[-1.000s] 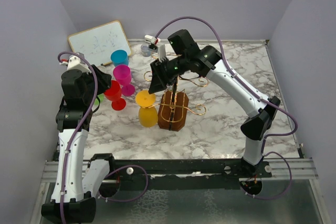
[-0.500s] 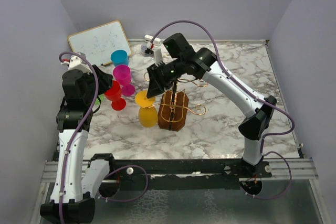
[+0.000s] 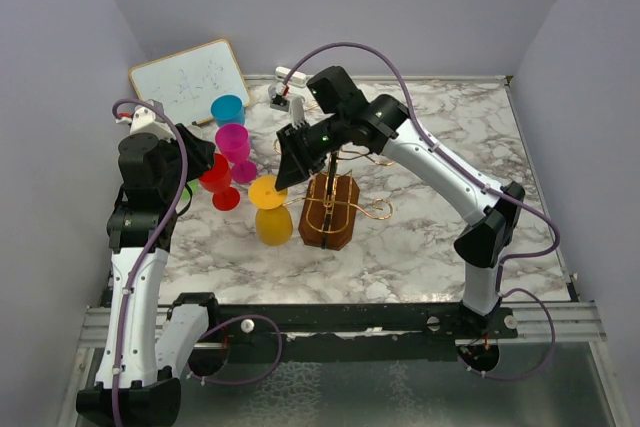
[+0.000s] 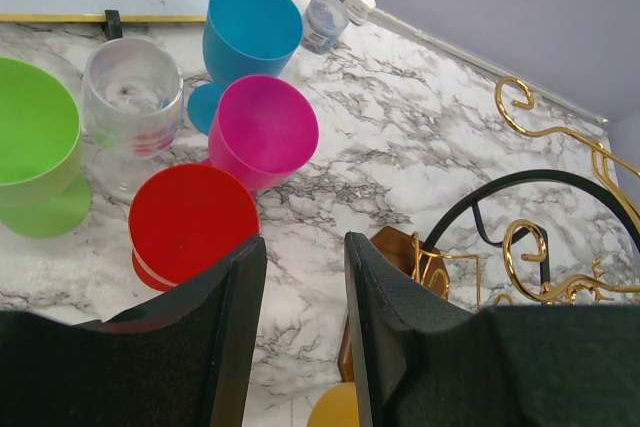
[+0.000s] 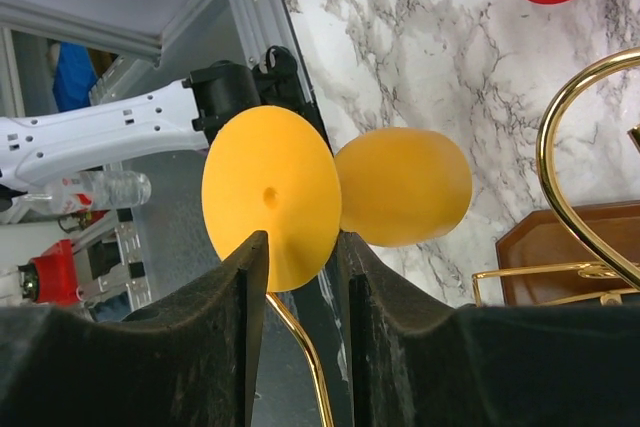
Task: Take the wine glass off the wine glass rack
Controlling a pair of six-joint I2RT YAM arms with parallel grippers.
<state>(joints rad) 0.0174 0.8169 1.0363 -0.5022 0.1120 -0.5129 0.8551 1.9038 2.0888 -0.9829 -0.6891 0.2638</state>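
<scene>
Now R end effector [image 5: 300, 243] is at yellow wine glass [image 5: 404, 187].

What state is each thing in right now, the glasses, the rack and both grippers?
yellow wine glass: upside down, hanging on the rack
wine glass rack: upright
red glass: upright
pink glass: upright
blue glass: upright
green glass: upright
clear glass: upright
left gripper: open, empty
right gripper: at the yellow foot, grip unclear
</scene>
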